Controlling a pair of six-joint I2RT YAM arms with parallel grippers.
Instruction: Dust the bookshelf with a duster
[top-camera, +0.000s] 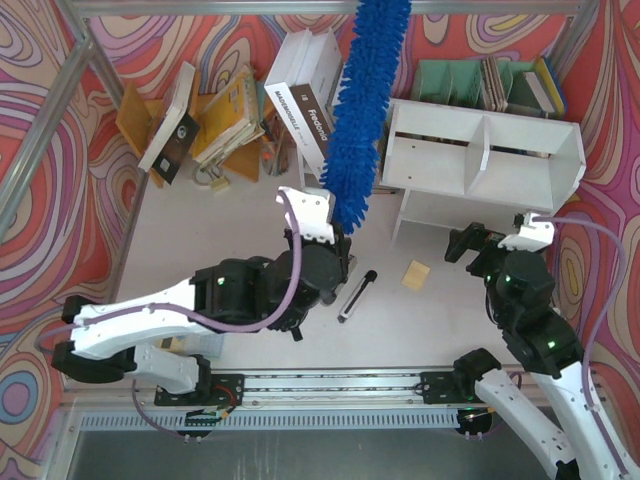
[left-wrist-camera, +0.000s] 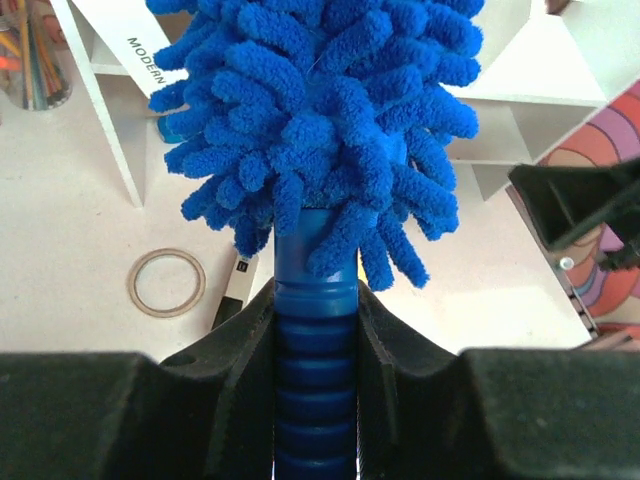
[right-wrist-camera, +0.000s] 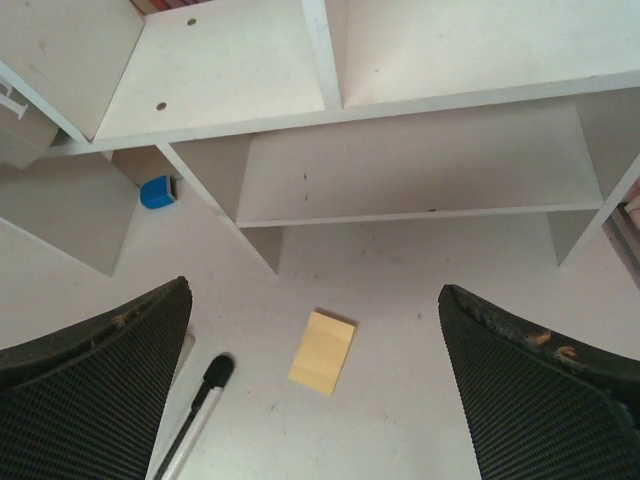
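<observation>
The blue fluffy duster (top-camera: 360, 105) stands upright, raised high, its head just left of the white bookshelf (top-camera: 480, 150). My left gripper (top-camera: 322, 250) is shut on its ribbed blue handle (left-wrist-camera: 316, 340); the fluffy head (left-wrist-camera: 320, 120) fills the left wrist view above the fingers. My right gripper (top-camera: 470, 243) is open and empty, high over the table in front of the bookshelf's lower compartments (right-wrist-camera: 400, 170). In the right wrist view its two fingers (right-wrist-camera: 90, 390) stand wide apart.
A small yellow pad (top-camera: 416, 274) and a black-and-silver stick tool (top-camera: 356, 294) lie in front of the shelf. A pale green organizer (top-camera: 450, 80) with books stands behind it. Books and a wooden rack (top-camera: 215, 115) are at the back left. A ring (left-wrist-camera: 166, 282) lies on the table.
</observation>
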